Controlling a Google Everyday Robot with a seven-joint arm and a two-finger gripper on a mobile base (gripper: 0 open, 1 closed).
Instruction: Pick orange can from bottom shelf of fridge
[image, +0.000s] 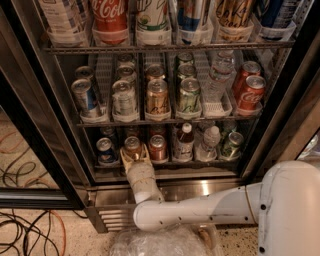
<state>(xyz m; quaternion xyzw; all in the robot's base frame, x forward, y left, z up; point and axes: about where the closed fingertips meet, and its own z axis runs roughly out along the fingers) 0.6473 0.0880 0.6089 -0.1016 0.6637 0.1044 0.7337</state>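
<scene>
The fridge (30, 125) stands open in front of me, its wire racks full of cans and bottles. On the bottom shelf (165, 162) the orange can (132, 145) stands upright in the second lane from the left. My gripper (134, 154) reaches in from below on its white arm, and its tan fingers (145, 152) hug both sides of the can's lower half. The can's silver top shows above them.
A blue can (105, 148) stands just left of the orange can and a redder can (157, 147) just right. Further right are a bottle (185, 140), a clear bottle (210, 142) and a green can (232, 144). Cables (25, 235) lie on the floor at the left.
</scene>
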